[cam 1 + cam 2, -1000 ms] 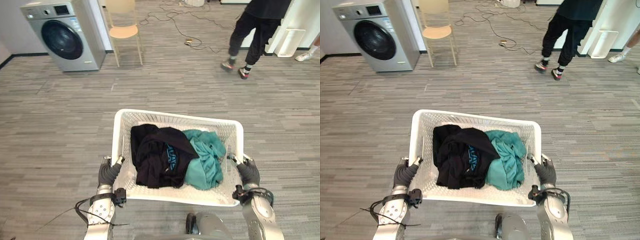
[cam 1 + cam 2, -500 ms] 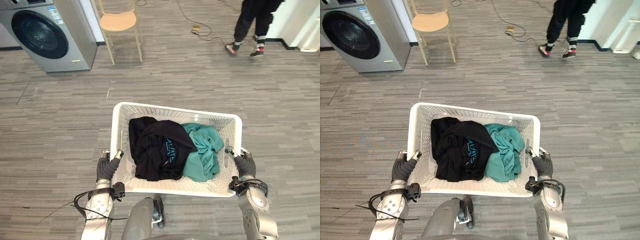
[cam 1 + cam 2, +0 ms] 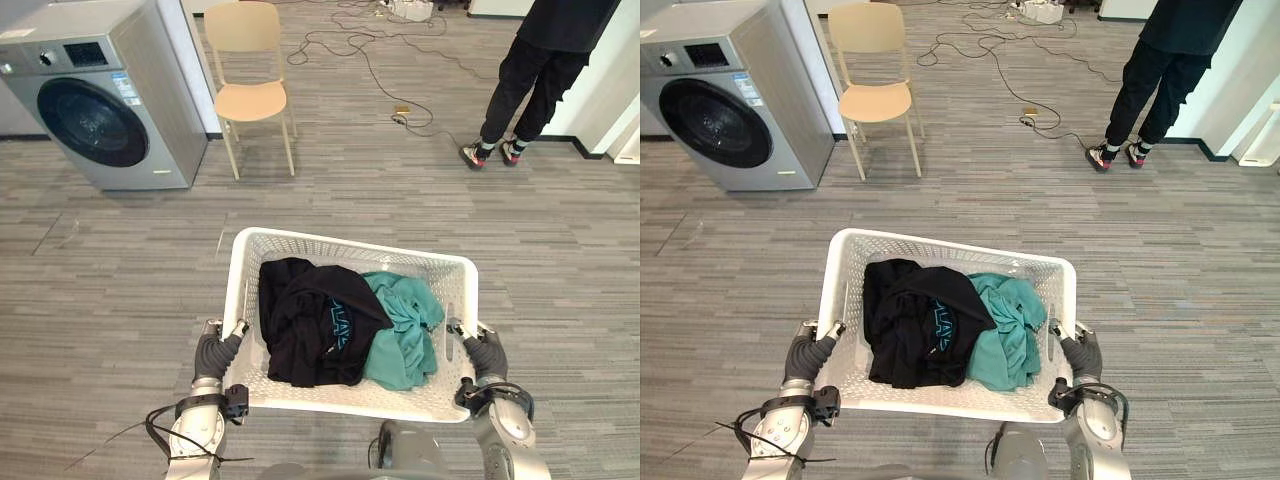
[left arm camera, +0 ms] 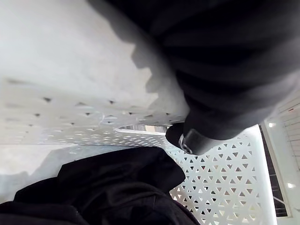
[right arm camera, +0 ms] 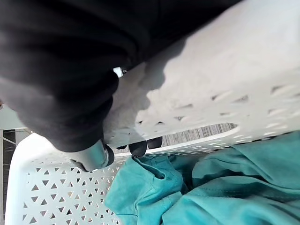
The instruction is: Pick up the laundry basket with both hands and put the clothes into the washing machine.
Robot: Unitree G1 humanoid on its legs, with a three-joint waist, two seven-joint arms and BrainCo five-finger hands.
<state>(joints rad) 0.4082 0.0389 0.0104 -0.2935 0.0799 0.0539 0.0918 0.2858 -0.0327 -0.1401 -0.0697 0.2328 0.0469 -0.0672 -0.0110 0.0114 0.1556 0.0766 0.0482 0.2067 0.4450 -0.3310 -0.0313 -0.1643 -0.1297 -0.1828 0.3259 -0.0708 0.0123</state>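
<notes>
Carrying is done at the two end handles: the white perforated laundry basket (image 3: 340,243) hangs in front of the robot. The left hand (image 3: 213,352) is at its 9 o'clock end and the right hand (image 3: 484,352) at its 3 o'clock end. Each hand is curled round its handle slot, with dark fingertips (image 5: 138,148) poking through to the inside wall.

Handling, as judged:
- The plastic basket looks stiff and light, but its thin walls may flex. Keep the grip on the reinforced handle slots.
- The load is soft and limp. A black garment (image 3: 305,320) lies toward 9 o'clock and a teal garment (image 3: 405,325) toward 3 o'clock, both piled loosely and touching. Tilting may let them slide.

The washing machine (image 3: 105,95) stands well apart at 10 o'clock, its round door apparently closed. A chair (image 3: 250,90) is at 11 o'clock and a person (image 3: 535,75) at 1 o'clock.

Blue print on the black garment and stickers on the washer front are not legible.
</notes>
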